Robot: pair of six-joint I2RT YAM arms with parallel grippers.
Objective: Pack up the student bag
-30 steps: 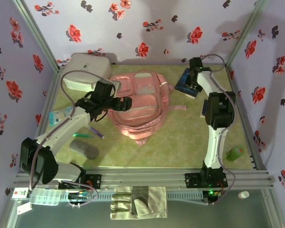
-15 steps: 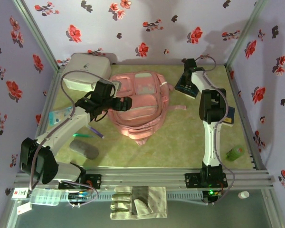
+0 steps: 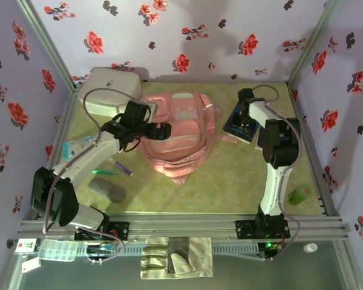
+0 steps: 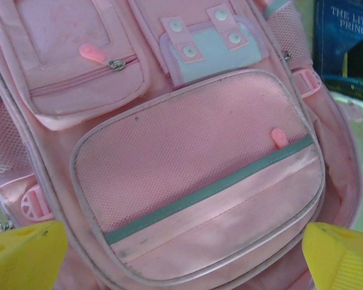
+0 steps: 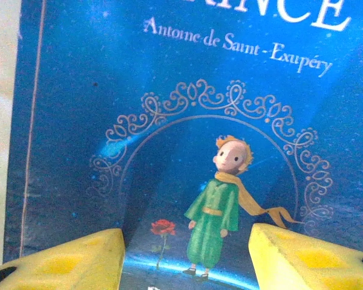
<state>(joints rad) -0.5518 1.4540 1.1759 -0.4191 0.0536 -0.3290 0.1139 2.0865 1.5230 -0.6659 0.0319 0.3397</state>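
Observation:
The student bag [image 3: 178, 136] lies flat in the middle of the table, pink, front pockets up. My left gripper [image 3: 159, 130] hovers over its left side, jaws wide open and nothing between them. In the left wrist view the bag's mesh front pocket [image 4: 193, 157] lies between my yellow fingertips [image 4: 30, 257]. A blue "Little Prince" book [image 3: 242, 128] lies just right of the bag. My right gripper [image 3: 245, 118] points down at it, open. In the right wrist view both its fingertips [image 5: 60, 263] stand apart over the book's cover [image 5: 169, 121]. The book's corner [image 4: 345, 48] shows past the bag.
A white-grey zip case [image 3: 109, 90] sits at the back left. Left of the bag lie a blue-white packet [image 3: 78, 148], green and purple pens [image 3: 118, 169] and a grey pouch [image 3: 107, 190]. A green bottle [image 3: 300, 194] lies front right. Flowered walls close in three sides.
The right gripper and the blue book have shifted toward the near side, still beside the bag. The left gripper has edged slightly right over the bag.

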